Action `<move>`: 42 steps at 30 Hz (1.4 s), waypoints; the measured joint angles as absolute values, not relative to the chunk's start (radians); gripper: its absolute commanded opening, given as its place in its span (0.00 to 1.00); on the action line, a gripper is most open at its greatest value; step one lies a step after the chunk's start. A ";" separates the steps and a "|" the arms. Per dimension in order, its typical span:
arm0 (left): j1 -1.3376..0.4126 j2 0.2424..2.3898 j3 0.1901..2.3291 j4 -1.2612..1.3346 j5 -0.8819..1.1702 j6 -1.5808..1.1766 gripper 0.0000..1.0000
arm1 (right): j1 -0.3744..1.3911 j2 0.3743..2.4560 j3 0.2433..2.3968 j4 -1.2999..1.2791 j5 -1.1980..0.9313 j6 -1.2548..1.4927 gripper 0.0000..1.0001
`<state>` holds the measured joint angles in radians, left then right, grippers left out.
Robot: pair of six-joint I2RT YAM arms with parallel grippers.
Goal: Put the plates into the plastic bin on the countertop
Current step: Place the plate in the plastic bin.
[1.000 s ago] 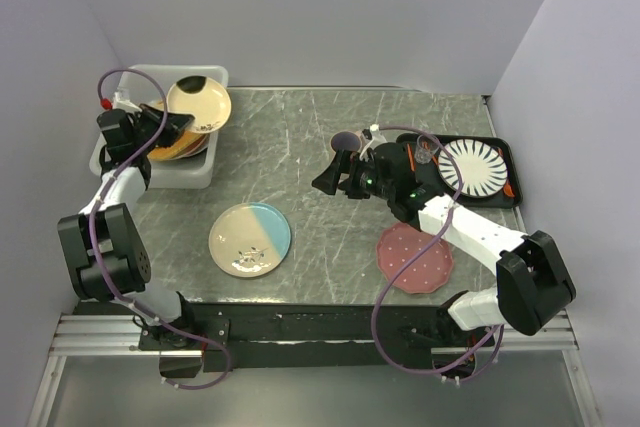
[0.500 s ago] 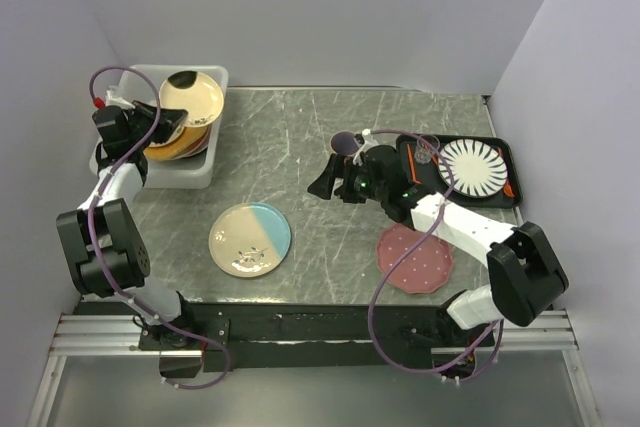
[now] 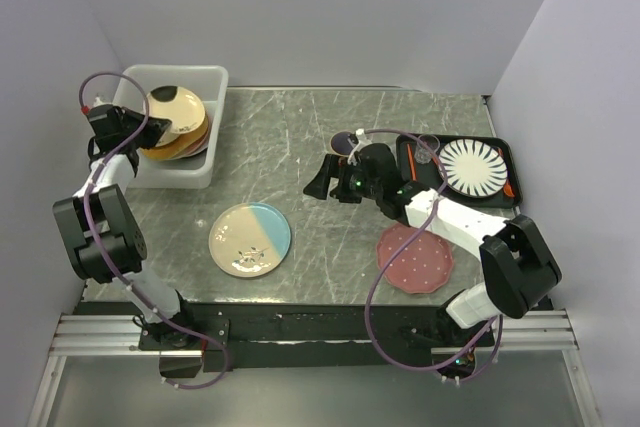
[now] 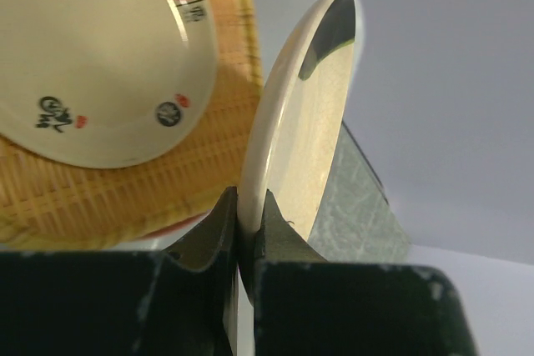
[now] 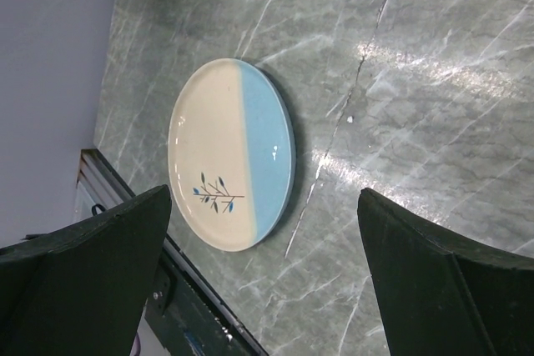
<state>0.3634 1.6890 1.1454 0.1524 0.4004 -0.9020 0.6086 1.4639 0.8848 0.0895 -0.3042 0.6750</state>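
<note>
left claw: (image 3: 140,130) clamped hard on the rim of the cream plate (image 4: 294,135); both fingers (image 4: 204,243) pinch its edge, no gap between pad and plate.
cream plate: glossy, seen edge-on from the wrist, runs straight out ahead of the left claw, tilted, over the plastic bin (image 3: 214,79); cannot tell if it touches the stack below.
plastic bin: translucent white, under and ahead of the left claw, on the far left corner of the countertop (image 3: 330,237).
stack in bin: just left of the held plate in the wrist view. A woven bamboo-look plate (image 4: 213,164) with a cream dish (image 4: 92,56) on it.
writing: cream dish carries black brush-style marks and small red stamps, too small to read; no brand legible anywhere.
right claw: (image 3: 318,179) spread wide, holds nothing; its fingers (image 5: 92,260) stand far apart above the slab.
cream-and-light-blue plate: (image 5: 232,154) flat on the countertop, ahead of the right claw, framed between its fingers in the wrist view and not touched. Half cream, half blue, with a small blue-and-black sprig drawn on the cream half; no text.
pink dotted plate: (image 3: 414,257) flat on the countertop, behind the right claw, beside its arm.
black tray: (image 3: 500,144) behind the right claw, far side of its arm; white plate with black stripes (image 3: 472,167) lies on it.
</note>
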 measured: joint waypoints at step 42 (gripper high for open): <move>0.363 1.612 1.120 0.017 0.150 -0.794 0.99 | 0.685 1.483 0.877 0.112 -0.330 0.692 0.99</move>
